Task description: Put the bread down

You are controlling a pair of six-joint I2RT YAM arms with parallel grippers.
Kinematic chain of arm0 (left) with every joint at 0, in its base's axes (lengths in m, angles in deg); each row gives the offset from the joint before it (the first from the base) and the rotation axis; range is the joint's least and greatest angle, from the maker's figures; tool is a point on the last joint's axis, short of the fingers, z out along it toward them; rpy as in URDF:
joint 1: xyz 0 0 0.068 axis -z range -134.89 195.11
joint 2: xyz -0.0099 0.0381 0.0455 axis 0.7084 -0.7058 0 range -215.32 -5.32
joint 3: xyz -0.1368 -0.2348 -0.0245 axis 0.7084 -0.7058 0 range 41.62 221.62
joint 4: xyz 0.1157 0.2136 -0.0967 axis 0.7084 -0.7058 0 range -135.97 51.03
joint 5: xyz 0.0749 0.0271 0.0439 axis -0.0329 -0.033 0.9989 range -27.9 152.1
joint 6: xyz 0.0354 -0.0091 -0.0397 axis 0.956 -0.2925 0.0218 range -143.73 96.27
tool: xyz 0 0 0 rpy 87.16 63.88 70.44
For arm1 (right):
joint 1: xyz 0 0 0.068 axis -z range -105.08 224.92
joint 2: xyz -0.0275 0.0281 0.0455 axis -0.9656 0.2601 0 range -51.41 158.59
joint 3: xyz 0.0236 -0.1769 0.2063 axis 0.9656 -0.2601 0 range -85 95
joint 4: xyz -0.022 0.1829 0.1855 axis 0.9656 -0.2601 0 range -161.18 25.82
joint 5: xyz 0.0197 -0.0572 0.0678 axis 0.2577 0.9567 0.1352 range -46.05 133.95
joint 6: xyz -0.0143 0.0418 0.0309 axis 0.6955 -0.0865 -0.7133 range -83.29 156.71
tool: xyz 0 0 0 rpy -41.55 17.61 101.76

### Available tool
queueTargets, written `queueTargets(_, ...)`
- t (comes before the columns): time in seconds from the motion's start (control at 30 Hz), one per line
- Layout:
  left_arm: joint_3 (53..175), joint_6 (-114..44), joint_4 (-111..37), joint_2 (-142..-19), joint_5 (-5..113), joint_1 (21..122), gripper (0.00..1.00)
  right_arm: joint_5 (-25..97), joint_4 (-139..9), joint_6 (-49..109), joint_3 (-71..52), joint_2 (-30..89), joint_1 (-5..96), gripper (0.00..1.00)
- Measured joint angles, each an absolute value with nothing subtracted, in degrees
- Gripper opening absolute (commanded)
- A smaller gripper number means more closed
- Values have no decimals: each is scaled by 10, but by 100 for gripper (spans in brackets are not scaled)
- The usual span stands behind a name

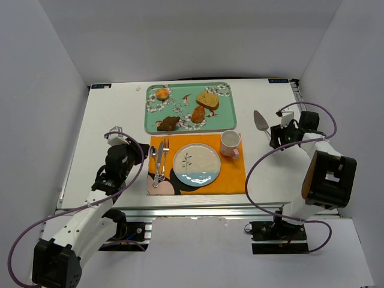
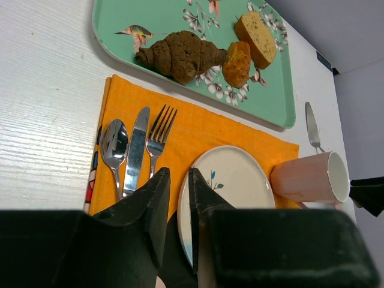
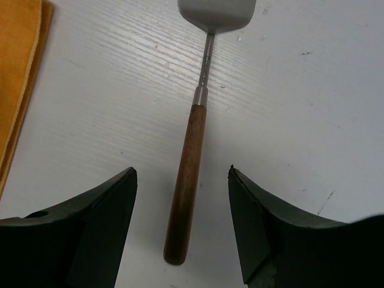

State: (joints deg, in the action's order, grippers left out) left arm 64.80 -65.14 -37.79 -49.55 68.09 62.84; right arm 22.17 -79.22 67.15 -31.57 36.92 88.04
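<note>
The bread [image 1: 208, 99], a thick pale-tan slice with brown crust, lies at the right end of the teal tray [image 1: 225, 120]; it also shows in the left wrist view [image 2: 257, 37]. The round plate [image 1: 197, 164] sits bare on the orange mat [image 1: 231, 177]. My left gripper [image 1: 143, 150] hovers over the mat's left end near the cutlery, its jaws almost together and holding nothing [image 2: 179, 173]. My right gripper [image 1: 278, 137] is open, its jaws on either side of the wooden handle [image 3: 191, 138] of a spatula [image 1: 261, 122], not touching it [image 3: 183, 171].
On the tray there are also a small round bun [image 1: 162, 93], an orange-brown pastry [image 1: 198, 114] and a dark croissant [image 1: 168, 123]. A pink mug [image 1: 230, 144] stands at the mat's top right. Spoon, knife and fork [image 1: 159, 162] lie left of the plate.
</note>
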Motion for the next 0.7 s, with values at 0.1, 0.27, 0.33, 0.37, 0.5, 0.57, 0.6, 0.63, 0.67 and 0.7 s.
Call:
queueTargets(0.1, 648, -651, -375, -499, 680, 628, 30, 223, -767, 671, -316, 404, 880, 62)
queueTargets(0.27, 648, -651, -373, -496, 681, 628, 30, 229, -739, 669, -316, 447, 880, 53)
queueTargets(0.33, 648, -652, -373, -496, 681, 628, 30, 230, -731, 668, -316, 455, 880, 49)
queueTargets(0.37, 648, -652, -372, -496, 681, 628, 30, 230, -728, 667, -316, 458, 880, 47)
queueTargets(0.5, 648, -652, -372, -496, 681, 628, 30, 232, -719, 661, -316, 462, 880, 41)
queueTargets(0.57, 648, -652, -372, -496, 681, 628, 30, 232, -715, 657, -316, 464, 880, 36)
queueTargets(0.6, 648, -652, -372, -496, 681, 628, 30, 232, -715, 656, -316, 465, 880, 31)
queueTargets(0.63, 648, -652, -372, -496, 681, 628, 30, 233, -714, 656, -316, 465, 880, 27)
queueTargets(0.67, 648, -652, -371, -496, 681, 628, 30, 233, -715, 655, -316, 465, 880, 18)
queueTargets(0.7, 648, -652, -371, -496, 681, 628, 30, 235, -715, 655, -316, 465, 880, 13)
